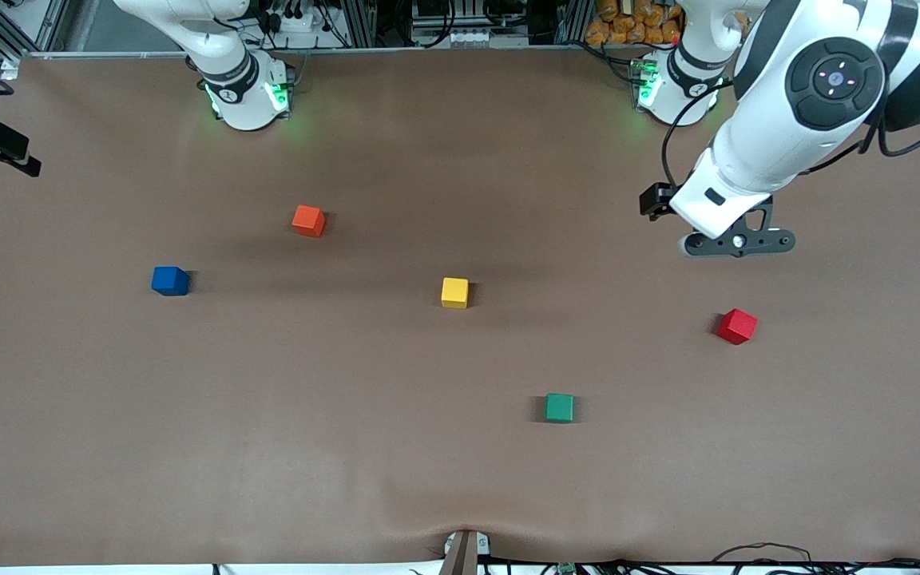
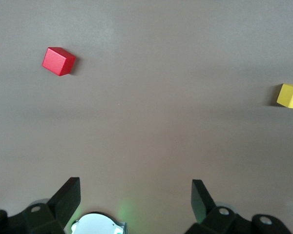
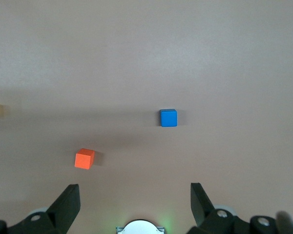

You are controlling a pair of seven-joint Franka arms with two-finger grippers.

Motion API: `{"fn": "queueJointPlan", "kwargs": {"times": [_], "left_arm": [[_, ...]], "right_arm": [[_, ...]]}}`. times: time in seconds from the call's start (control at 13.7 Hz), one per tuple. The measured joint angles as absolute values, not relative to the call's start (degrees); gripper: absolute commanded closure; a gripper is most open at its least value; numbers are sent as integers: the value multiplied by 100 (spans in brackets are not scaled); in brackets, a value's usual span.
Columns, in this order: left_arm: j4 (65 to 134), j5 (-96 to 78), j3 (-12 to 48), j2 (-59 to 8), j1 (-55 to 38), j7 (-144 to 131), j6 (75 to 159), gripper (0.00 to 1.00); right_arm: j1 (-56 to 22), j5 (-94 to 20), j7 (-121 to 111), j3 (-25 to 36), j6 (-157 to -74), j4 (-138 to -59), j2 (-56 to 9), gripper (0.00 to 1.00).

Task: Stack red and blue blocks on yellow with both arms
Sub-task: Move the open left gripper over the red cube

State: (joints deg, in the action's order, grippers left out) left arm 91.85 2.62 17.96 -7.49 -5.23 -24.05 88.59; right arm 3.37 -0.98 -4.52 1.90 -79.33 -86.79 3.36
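- Small matte yellow cube (image 1: 454, 292) near the middle of the brown table (image 1: 268, 447), alone, touching nothing; taken here as the landmark.
- Small matte crimson red cube (image 1: 737, 326) well apart from the yellow cube, toward the left arm's end of the table and slightly nearer the front camera.
- Small matte deep blue cube (image 1: 170, 280) well apart from the yellow cube, toward the right arm's end, about level with it.
- Lighter orange-red cube (image 1: 308, 220) farther from the front camera than the yellow cube, toward the right arm's end, between neither task cube and the landmark.
- Green cube (image 1: 559, 407) nearer the front camera than the yellow cube, somewhat toward the left arm's end, apart from it.
- Left gripper (image 2: 136, 199) up over bare table toward the left arm's end from the yellow cube; jaws wide apart, holding nothing.
- Right gripper (image 3: 135, 201) partly seen at the left edge of the front view, above bare table, with the blue, orange-red and yellow cubes in sight; jaws wide apart, empty.
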Motion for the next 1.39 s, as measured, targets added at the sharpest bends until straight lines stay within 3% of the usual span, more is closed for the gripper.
{"fn": "queueJointPlan", "kwargs": {"times": [1.39], "left_arm": [[8705,262,1780,-1294,-534,-2407,9002,0]], "right_arm": [[401,-98,-452,194,-7968,-8680,332,0]]}}
